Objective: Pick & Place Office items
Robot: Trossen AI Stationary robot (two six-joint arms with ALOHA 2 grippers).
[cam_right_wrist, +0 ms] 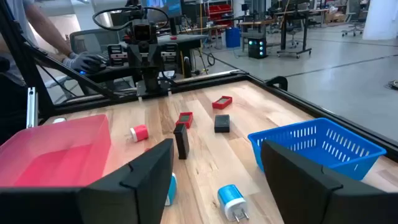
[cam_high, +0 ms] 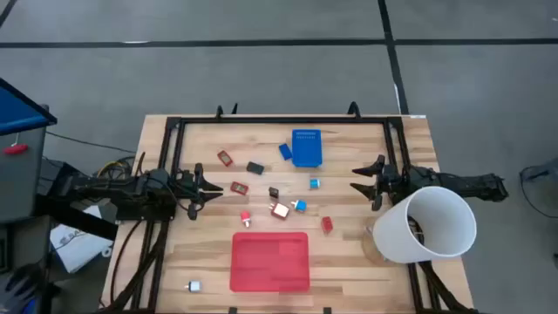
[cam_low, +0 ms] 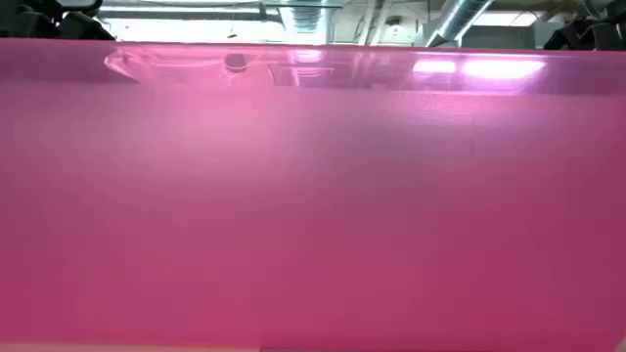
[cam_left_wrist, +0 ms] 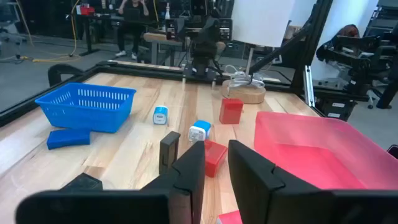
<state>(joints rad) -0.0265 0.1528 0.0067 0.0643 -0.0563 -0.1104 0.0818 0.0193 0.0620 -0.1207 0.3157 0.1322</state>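
The light wooden slat table (cam_high: 349, 262) with a black frame carried a flat red rectangular plastic tray (cam_high: 270, 261) near its front edge and a small blue perforated plastic bin (cam_high: 306, 147) near its back edge, well apart. A flat blue block (cam_high: 285, 151) lay just beside the bin. Between tray and bin, about 10 small office pieces (cam_high: 280, 210) in red, black, blue and white lay scattered. 1 small white piece (cam_high: 193, 286) lay alone, left of the tray. A large white lamp stood at the right side.
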